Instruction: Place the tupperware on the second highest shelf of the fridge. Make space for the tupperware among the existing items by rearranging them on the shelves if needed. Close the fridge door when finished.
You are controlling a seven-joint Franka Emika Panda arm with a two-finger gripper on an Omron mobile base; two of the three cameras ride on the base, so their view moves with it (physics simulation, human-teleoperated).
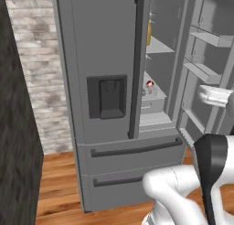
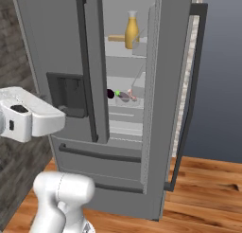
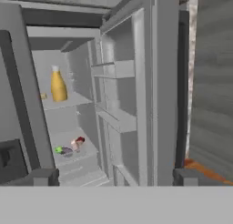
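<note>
Tool point(image 3: 111, 176) gapes wide, empty, facing the fridge point(image 1: 105, 105); reaching in, it could topple the bottle point(image 3: 58, 84).

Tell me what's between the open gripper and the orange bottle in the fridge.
Nothing solid: in the hand view the gripper looks across open air, past the fridge door's inner bins, to the bottle.

Fridge point(image 1: 109, 59) top cut off by frame edge. Small items point(image 3: 70, 147) on lower shelf too blurry to identify. Bottle point(image 1: 149, 33) plainly visible in the hand view.
</note>
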